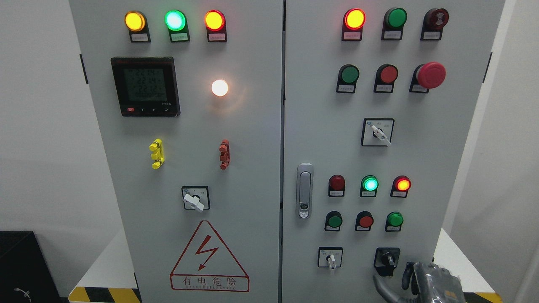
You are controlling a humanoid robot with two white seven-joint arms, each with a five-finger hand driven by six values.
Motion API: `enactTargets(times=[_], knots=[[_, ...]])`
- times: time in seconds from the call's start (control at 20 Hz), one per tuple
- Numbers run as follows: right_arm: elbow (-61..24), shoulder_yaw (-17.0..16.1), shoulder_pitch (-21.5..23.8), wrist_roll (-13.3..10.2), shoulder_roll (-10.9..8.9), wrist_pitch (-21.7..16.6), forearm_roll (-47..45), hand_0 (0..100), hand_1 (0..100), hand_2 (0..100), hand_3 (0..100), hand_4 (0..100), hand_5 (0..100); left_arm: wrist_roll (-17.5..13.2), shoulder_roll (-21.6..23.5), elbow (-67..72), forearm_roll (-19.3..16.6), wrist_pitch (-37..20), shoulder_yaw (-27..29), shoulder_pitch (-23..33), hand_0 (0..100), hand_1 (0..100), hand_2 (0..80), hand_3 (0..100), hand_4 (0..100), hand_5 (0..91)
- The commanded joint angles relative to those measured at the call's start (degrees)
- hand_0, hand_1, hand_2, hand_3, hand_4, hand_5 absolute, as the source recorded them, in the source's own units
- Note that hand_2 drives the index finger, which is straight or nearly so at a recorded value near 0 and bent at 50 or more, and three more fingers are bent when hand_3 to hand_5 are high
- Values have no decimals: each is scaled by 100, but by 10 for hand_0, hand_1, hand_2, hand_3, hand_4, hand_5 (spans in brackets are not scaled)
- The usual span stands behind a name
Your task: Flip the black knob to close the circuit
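One right hand [425,280] just below-right of black knob [387,257]; fingers [406,275] loosely curled, empty.

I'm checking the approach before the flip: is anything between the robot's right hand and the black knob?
Nothing visible is. The right hand sits just right of and below the black knob at the lower right of the cabinet door, with only bare panel between them.
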Motion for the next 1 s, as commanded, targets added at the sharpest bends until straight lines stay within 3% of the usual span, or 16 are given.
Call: enactTargets(times=[0.0, 0.25, 0.35, 0.65, 0.95], knots=[[-487, 1, 353, -169, 320, -44, -590, 0, 157, 689, 887, 732, 747, 5, 0, 123, -123, 0, -114, 0, 0, 0, 0, 0, 0, 0], [-760, 10, 731, -337, 619, -316, -1873, 0, 147, 575, 831, 687, 631, 5, 0, 123, -123, 0, -114, 0, 0, 0, 0, 0, 0, 0], [-803, -7, 907, -337, 689, -587, -2243, 0, 141, 516, 797, 652, 565, 5, 0, 123, -123, -8, -114, 0, 0, 0, 0, 0, 0, 0], [-830, -16, 1443, -416, 698, -1423, -3657, 0, 125, 355, 633, 541, 400, 5, 0, 123, -123, 0, -114, 0, 0, 0, 0, 0, 0, 0], [-953, -8, 1865, -337, 681, -1476, -5398, 0, 113, 226, 399, 353, 227, 5, 0, 123, -123, 0, -114, 0, 0, 0, 0, 0, 0, 0]])
